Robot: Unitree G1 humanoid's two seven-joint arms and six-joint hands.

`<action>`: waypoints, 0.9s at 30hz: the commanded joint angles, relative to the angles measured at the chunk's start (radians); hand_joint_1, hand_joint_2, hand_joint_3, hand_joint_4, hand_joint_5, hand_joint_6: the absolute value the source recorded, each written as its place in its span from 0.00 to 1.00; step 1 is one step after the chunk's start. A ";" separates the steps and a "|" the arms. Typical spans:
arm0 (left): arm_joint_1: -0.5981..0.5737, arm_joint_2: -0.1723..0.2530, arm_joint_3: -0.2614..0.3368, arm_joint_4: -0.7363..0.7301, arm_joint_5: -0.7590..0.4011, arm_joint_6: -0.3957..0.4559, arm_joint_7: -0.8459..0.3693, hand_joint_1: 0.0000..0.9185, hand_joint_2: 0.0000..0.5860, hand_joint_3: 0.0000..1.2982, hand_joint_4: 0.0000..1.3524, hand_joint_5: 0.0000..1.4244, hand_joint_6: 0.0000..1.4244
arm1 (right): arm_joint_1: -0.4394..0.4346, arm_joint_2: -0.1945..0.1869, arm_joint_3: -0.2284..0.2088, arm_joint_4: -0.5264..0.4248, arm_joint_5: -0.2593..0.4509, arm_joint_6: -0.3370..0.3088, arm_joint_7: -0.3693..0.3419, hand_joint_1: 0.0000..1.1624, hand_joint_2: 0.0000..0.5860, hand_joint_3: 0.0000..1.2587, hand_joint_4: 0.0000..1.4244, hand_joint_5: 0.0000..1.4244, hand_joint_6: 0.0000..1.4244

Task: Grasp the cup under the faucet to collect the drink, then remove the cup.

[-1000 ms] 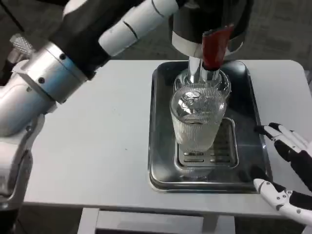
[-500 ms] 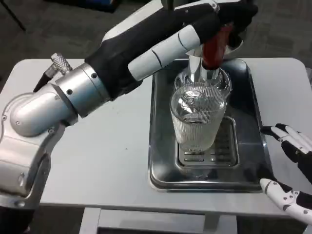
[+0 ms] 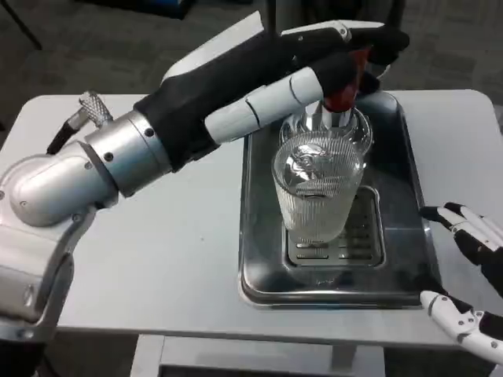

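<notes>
The white table (image 3: 173,259) carries a steel drip tray (image 3: 255,196) set toward its right half, with a slotted grate (image 3: 365,236) in the tray's near part. Across the table's left and middle reaches the left forearm, and its left hand (image 3: 314,59) lies over the red faucet lever (image 3: 346,82) at the tray's far end, fingers wrapped around and on it. The ribbed clear cup (image 3: 318,192) stands upright on the grate, directly beneath the metal spout (image 3: 326,118), apart from both hands. At the table's near right edge, just beside the tray, the right hand (image 3: 471,275) hovers with its fingers apart, holding nothing.
</notes>
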 commanded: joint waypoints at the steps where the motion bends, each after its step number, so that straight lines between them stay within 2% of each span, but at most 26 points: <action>1: 0.036 0.032 -0.018 -0.015 0.052 -0.033 -0.026 0.00 0.15 0.18 0.11 0.19 0.13 | 0.005 -0.002 -0.001 -0.012 0.012 0.003 -0.005 0.30 0.84 0.07 0.00 0.00 0.02; 8: 0.038 0.041 -0.030 0.011 0.096 -0.083 -0.030 0.00 0.14 0.18 0.11 0.18 0.13 | -0.009 -0.011 -0.005 0.000 0.020 0.010 -0.001 0.30 0.84 0.07 0.00 0.00 0.02; 17: 0.019 0.075 -0.060 0.051 0.199 -0.197 -0.029 0.00 0.14 0.18 0.11 0.18 0.13 | -0.013 -0.019 -0.004 0.002 0.024 0.018 -0.002 0.30 0.84 0.07 0.00 0.00 0.02; 27: 0.027 0.080 -0.072 0.067 0.222 -0.224 -0.023 0.00 0.14 0.17 0.10 0.17 0.13 | -0.014 -0.018 0.007 -0.003 0.024 0.043 -0.001 0.30 0.84 0.07 0.00 0.00 0.01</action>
